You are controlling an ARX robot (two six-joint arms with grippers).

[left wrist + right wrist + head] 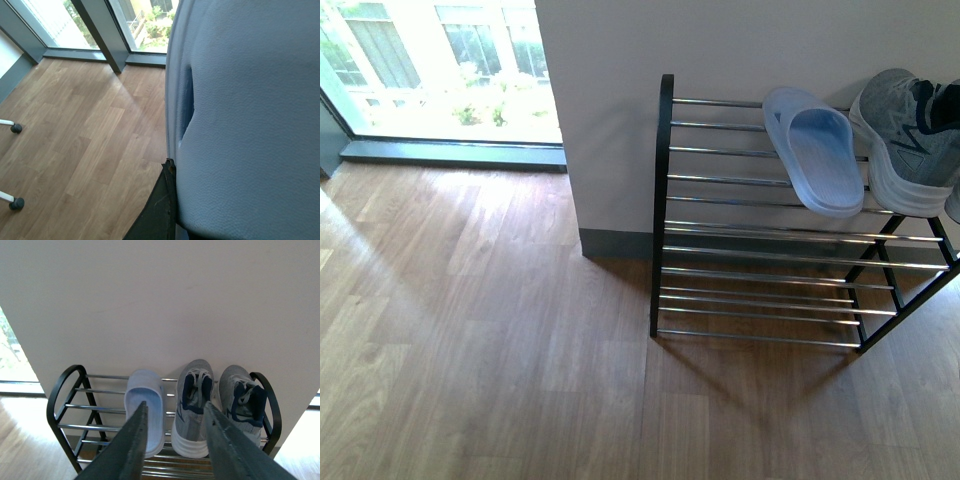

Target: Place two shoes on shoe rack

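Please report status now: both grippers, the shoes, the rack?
Left gripper shut, empty. Right gripper open, empty. On shoe rack top tier: one slide, two grey sneakers. Nothing in the way.

The shoe rack point(663, 200) has a black frame and shiny chrome bars. On it, a pale blue slide point(817, 150) and grey knit sneakers point(192, 410) with white soles and navy collars. The floor point(470, 350) is brown woodgrain; the wall point(720, 40) looks off-white, perhaps faintly pinkish.
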